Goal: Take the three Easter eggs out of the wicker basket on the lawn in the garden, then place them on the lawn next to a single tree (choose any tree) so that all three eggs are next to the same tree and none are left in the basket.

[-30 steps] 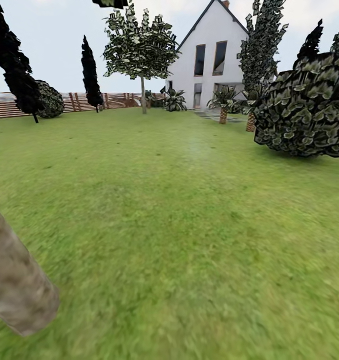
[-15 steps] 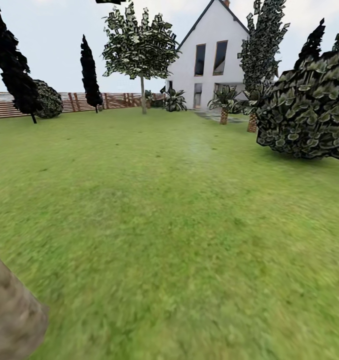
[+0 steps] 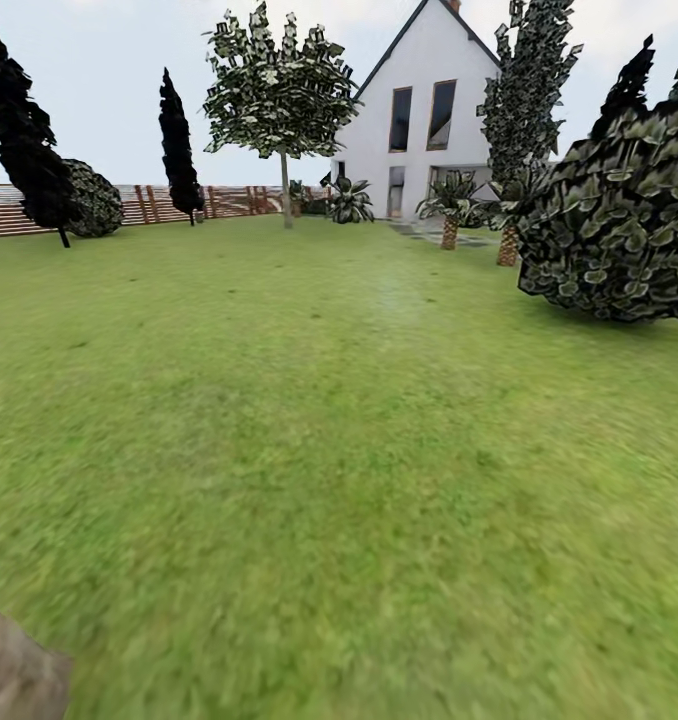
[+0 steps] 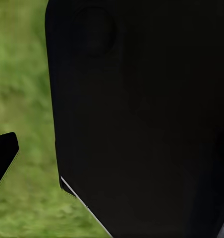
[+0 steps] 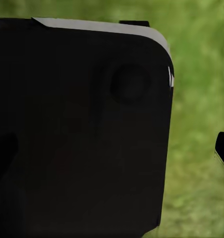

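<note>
The lawn (image 3: 359,450) spreads out as mottled green grass ahead of me in the head view. A thick bare grey-brown trunk of a tree (image 3: 14,675) cuts into the near left corner. The Easter eggs and the wicker basket are out of view. In the left wrist view a dark robot panel (image 4: 141,114) blocks most of the picture, with one black fingertip (image 4: 3,153) over grass. The right wrist view has a similar dark panel (image 5: 82,129) and a black fingertip (image 5: 223,148) over grass. Neither wrist view lets me tell how the jaws stand.
A white house (image 3: 429,120) stands at the far end with palms (image 3: 449,205) and a grey path (image 3: 424,230) before it. A big leafy shrub (image 3: 619,220) is at the right. A thin-stemmed leafy tree (image 3: 284,100), dark cypresses (image 3: 179,150) and a slatted fence (image 3: 149,205) line the back.
The whole head view has shifted, so the camera has moved. The near trunk has slid down into the left corner and shows much less. The shrub sits slightly further right.
</note>
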Available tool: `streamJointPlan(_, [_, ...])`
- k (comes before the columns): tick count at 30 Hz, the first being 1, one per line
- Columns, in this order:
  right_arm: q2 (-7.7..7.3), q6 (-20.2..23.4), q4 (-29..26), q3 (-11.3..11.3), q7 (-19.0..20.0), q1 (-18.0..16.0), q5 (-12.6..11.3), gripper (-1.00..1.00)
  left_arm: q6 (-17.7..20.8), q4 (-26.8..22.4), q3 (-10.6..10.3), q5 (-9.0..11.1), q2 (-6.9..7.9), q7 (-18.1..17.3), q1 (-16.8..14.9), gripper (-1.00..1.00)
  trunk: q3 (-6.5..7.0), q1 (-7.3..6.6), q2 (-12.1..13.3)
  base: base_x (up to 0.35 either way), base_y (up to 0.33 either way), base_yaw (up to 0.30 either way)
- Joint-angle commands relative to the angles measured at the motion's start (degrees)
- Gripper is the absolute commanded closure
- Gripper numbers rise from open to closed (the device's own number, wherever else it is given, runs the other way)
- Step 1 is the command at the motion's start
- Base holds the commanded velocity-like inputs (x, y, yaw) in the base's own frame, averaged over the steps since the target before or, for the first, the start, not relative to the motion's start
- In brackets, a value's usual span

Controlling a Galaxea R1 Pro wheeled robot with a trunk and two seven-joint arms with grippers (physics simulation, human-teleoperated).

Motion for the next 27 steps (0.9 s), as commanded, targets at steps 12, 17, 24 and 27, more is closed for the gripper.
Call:
streamJointPlan(12, [0.0,-0.19,0.09,0.05,0.06,-0.03,0.03,-1.0,-0.07,0.03,0.05,0.08,0.0,-0.09,0.01,-1.0,-0.05,0.03,-0.02,0.338,0.0,0.0])
streamJointPlan(17, [0.0,-0.19,0.11,0.05,0.06,-0.03,0.03,-1.0,-0.07,0.01,0.05,0.08,0.0,-0.09,-0.01,-1.0,-0.05,0.03,-0.02,0.338,0.0,0.0])
streamJointPlan(24, [-0.05,-0.19,0.1,0.04,0.06,-0.03,0.03,-1.0,-0.07,0.02,-0.01,0.08,0.0,-0.09,0.01,-1.0,-0.05,0.03,-0.02,0.338,0.0,0.026])
streamJointPlan(27, [-0.03,-0.19,0.11,0.04,0.06,-0.03,0.03,-1.0,-0.07,0.02,0.02,0.08,0.0,-0.09,0.0,-1.0,-0.05,0.03,-0.02,0.338,0.0,0.072])
